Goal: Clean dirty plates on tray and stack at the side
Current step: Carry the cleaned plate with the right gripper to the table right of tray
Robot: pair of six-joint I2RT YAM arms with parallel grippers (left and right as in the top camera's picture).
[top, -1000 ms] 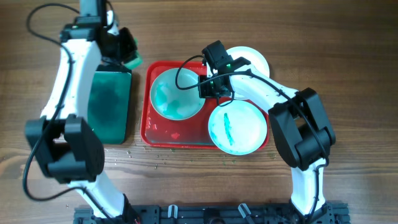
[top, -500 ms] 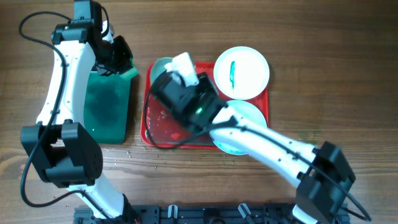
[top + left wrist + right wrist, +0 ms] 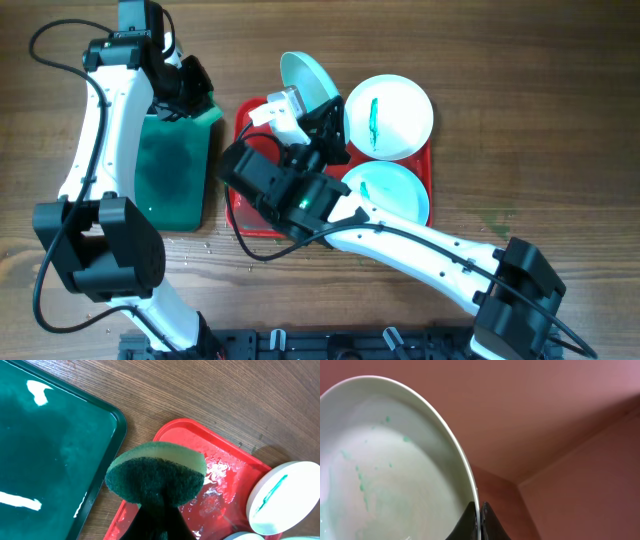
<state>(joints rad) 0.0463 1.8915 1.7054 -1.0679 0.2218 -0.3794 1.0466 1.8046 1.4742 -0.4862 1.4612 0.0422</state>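
Your right gripper (image 3: 477, 519) has one plate (image 3: 308, 80) pinched by its rim, raised and tilted over the far edge of the red tray (image 3: 240, 120).

Its fingers are nearly closed on that rim, and green specks dot the plate's face. Two more plates sit at the tray's right end: one with a teal streak (image 3: 388, 117), and one nearer you (image 3: 392, 190), partly under the arm. Your left gripper (image 3: 188, 92) is clamped on a green sponge (image 3: 157, 477), at the far end of the dark green tray (image 3: 175, 170) on the table (image 3: 540, 120).
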